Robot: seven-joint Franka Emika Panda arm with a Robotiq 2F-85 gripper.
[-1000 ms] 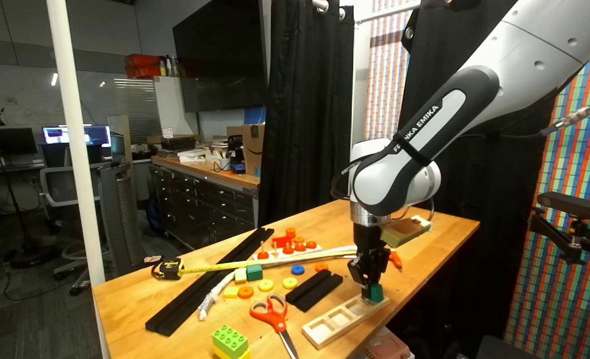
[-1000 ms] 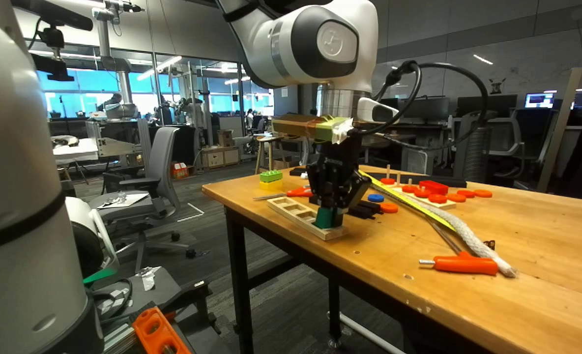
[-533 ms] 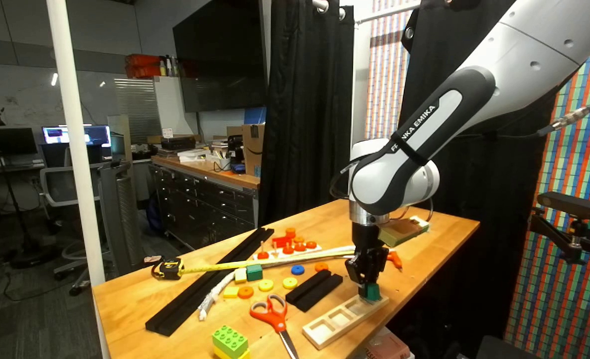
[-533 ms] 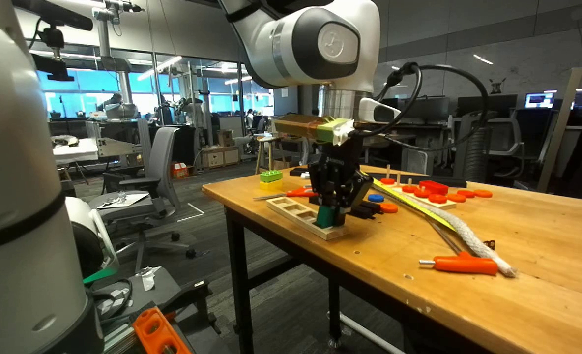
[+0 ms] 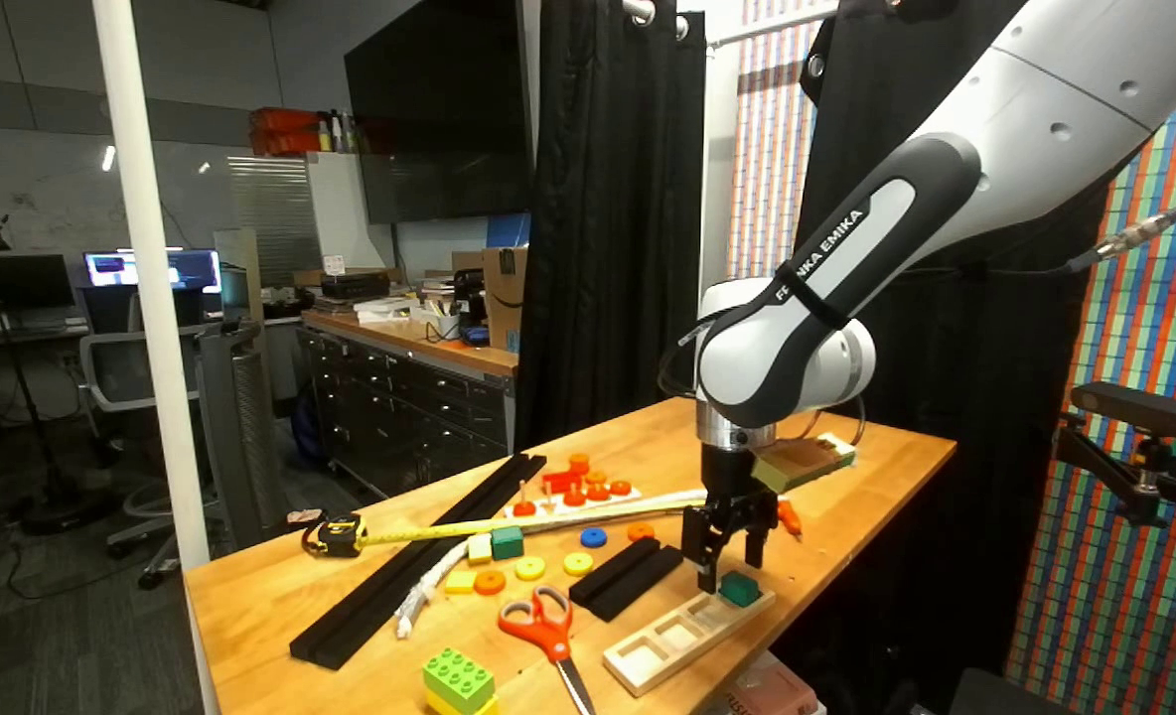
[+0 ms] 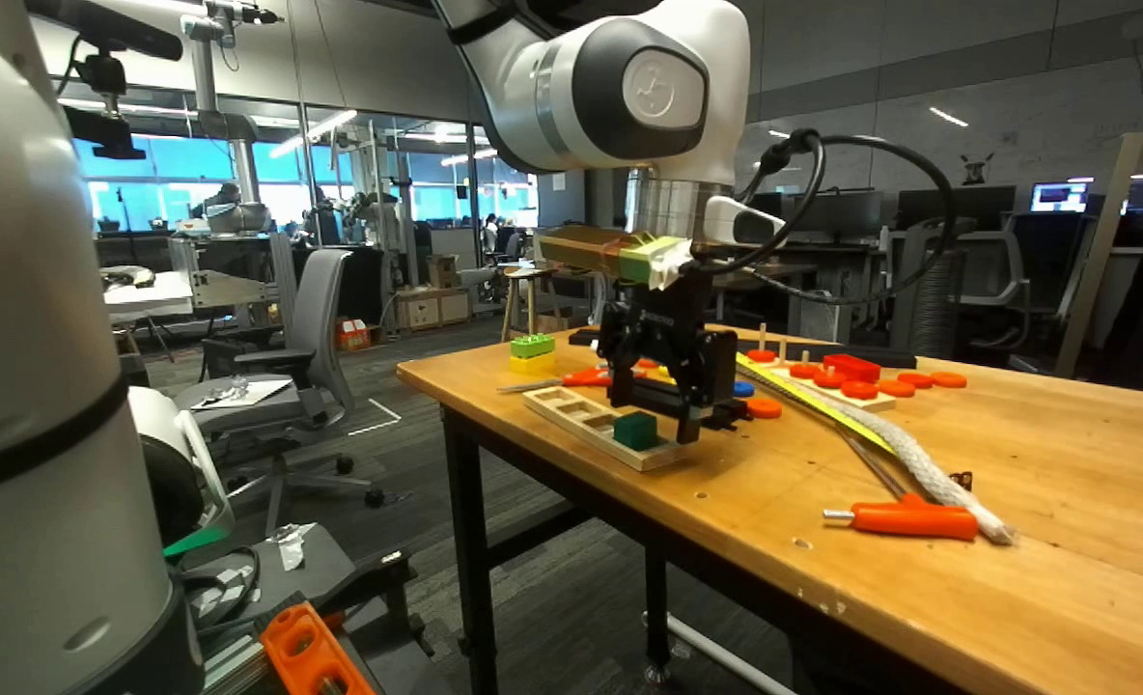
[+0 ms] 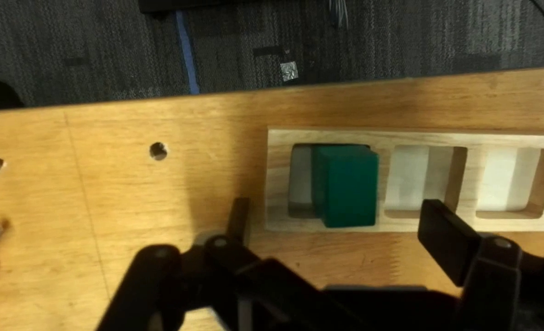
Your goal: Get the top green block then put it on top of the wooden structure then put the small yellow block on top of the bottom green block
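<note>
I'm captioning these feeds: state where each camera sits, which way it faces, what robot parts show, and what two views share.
An exterior view: near the lime-green brick, facing a black curtain; arm and gripper show.
An exterior view: near the orange-handled tool, facing an office chair; arm, gripper and perhaps base show.
Wrist view: on the wrist, facing down at the top green block and wooden structure; gripper shows.
Both exterior views share block, structure and open gripper.

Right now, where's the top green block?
In the wrist view, right of centre, the top green block sits over the leftmost compartment of the wooden structure, toward that opening's right side; can't tell whether fully seated.
</note>
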